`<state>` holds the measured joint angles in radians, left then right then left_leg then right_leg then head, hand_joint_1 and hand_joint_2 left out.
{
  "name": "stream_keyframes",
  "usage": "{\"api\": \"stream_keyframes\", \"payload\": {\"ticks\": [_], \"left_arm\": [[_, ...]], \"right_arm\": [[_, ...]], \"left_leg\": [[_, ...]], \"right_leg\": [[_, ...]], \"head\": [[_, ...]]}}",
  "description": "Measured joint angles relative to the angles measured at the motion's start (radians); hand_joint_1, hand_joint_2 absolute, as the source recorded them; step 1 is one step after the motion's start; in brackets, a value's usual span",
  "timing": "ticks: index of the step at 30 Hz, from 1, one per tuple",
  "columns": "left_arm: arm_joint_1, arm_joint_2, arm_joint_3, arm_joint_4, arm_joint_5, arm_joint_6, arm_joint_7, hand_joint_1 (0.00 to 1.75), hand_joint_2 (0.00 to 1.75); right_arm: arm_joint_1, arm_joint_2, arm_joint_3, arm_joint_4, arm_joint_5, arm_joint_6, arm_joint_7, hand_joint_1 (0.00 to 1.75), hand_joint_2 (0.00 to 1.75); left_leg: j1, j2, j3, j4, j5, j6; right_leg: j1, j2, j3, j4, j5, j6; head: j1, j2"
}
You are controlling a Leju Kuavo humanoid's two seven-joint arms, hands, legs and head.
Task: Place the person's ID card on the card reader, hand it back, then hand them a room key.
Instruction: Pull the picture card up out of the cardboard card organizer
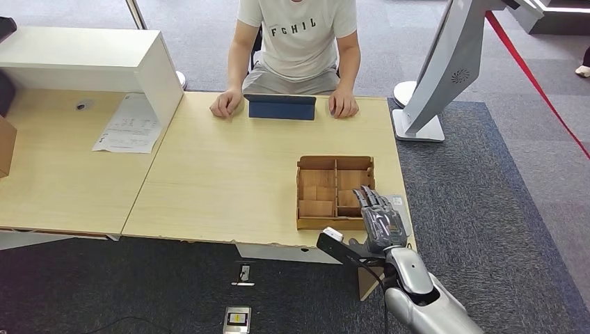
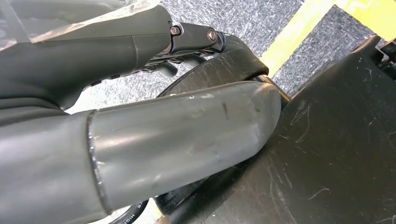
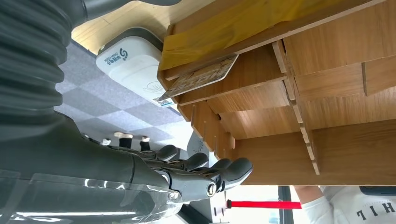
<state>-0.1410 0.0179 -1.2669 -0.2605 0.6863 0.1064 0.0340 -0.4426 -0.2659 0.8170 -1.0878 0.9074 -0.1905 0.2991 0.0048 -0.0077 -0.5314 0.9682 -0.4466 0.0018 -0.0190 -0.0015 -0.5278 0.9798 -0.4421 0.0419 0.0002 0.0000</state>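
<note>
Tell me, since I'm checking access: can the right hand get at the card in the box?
Probably yes: the right hand hovers over the open-topped box, and nothing covers the card leaning in its compartment.

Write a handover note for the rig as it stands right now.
Right hand: empty, fingers stretched out over the near right corner of the box.
Left hand: hanging by the body; open or shut unclear.
A card lies in a box compartment. The reader sits beside the box, no card seen on it. Person's hands rest on the table, no card seen in them.
Done: ID step can't be confirmed.
Left: probably pick the card from the box and hand it over.
</note>
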Motion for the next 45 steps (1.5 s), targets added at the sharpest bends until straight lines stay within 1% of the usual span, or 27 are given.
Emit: {"api": "stream_keyframes", "payload": {"ticks": [16,17,18,20,21,22,45], "left_arm": [[0.000,0.000,0.000,0.000,0.001,0.000,-0.003,0.00,0.00],[0.000,0.000,0.000,0.000,0.001,0.000,-0.003,0.00,0.00],[0.000,0.000,0.000,0.000,0.000,0.000,-0.003,0.00,0.00],[0.000,0.000,0.000,0.000,-0.003,0.000,-0.003,0.00,0.00],[0.000,0.000,0.000,0.000,-0.005,0.000,-0.003,0.00,0.00],[0.000,0.000,0.000,0.000,-0.008,0.000,-0.003,0.00,0.00],[0.000,-0.002,0.000,0.000,-0.011,-0.002,0.000,0.00,0.00]], "right_arm": [[-0.006,0.000,0.004,0.007,0.017,-0.007,0.011,0.00,1.75],[-0.006,-0.001,0.004,0.008,0.016,-0.007,0.011,0.10,1.75],[-0.006,-0.001,0.004,0.008,0.015,-0.007,0.011,0.50,1.75],[-0.006,-0.001,0.004,0.012,0.014,-0.007,0.011,1.37,1.75],[-0.006,-0.001,0.004,0.013,0.013,-0.007,0.011,1.71,1.75],[-0.006,-0.001,0.004,0.015,0.012,-0.006,0.010,1.75,1.75],[-0.009,-0.001,0.003,0.022,0.008,0.009,0.002,1.75,1.75]], "left_leg": [[0.000,0.000,0.000,0.000,0.000,0.000],[0.000,0.000,0.000,0.000,0.000,0.000],[0.000,0.000,0.000,0.000,0.000,0.000],[0.000,0.000,0.000,0.000,0.000,0.000],[0.000,0.000,0.000,0.000,0.000,0.000],[0.000,0.000,0.000,0.000,0.000,0.000],[0.000,0.000,0.000,0.000,0.000,0.000]], "right_leg": [[0.000,0.000,0.000,0.000,0.000,0.000],[0.000,0.000,0.000,0.000,0.000,0.000],[0.000,0.000,0.000,0.000,0.000,0.000],[0.000,0.000,0.000,0.000,0.000,0.000],[0.000,0.000,0.000,0.000,0.000,0.000],[0.000,0.000,0.000,0.000,0.000,0.000],[0.000,0.000,0.000,0.000,0.000,0.000]], "head": [[0.000,0.000],[0.000,0.000],[0.000,0.000],[0.000,0.000],[0.000,0.000],[0.000,0.000],[0.000,0.000]]}}
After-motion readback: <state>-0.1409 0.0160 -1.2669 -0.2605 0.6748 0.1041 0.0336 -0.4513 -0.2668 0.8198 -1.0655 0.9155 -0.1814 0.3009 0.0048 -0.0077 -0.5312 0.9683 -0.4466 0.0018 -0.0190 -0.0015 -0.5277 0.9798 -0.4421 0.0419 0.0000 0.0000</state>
